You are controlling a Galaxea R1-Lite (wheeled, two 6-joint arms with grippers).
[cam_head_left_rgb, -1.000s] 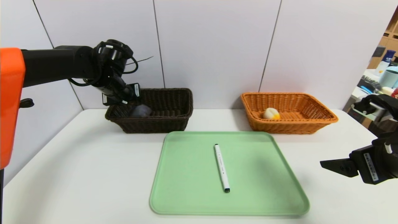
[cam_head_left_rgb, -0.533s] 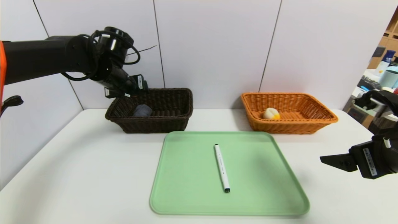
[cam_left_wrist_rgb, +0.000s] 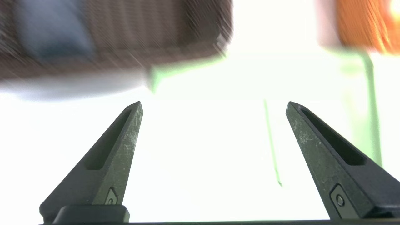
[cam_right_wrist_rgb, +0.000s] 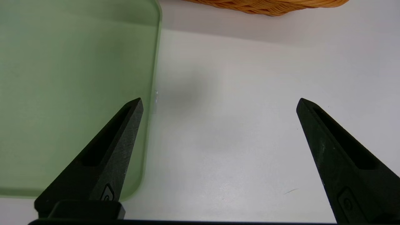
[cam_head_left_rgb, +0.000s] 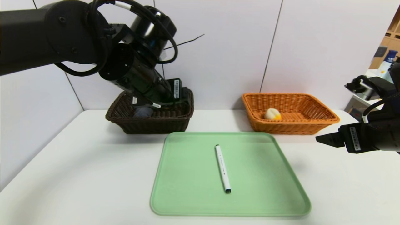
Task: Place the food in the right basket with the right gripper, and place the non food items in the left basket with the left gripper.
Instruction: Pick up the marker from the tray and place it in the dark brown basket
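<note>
Left tool, spread wide and empty, hangs by the dark basket; the marker awaits on the green tray; right tool idles agape, empty.

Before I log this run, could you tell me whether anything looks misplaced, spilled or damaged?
Nothing stands out: the pen lies flat on the green tray, both baskets sit upright, nothing is spilled.

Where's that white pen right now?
In the head view the white pen lies alone near the middle of the green tray, nearer the robot than the two baskets, with neither hand touching it.
</note>
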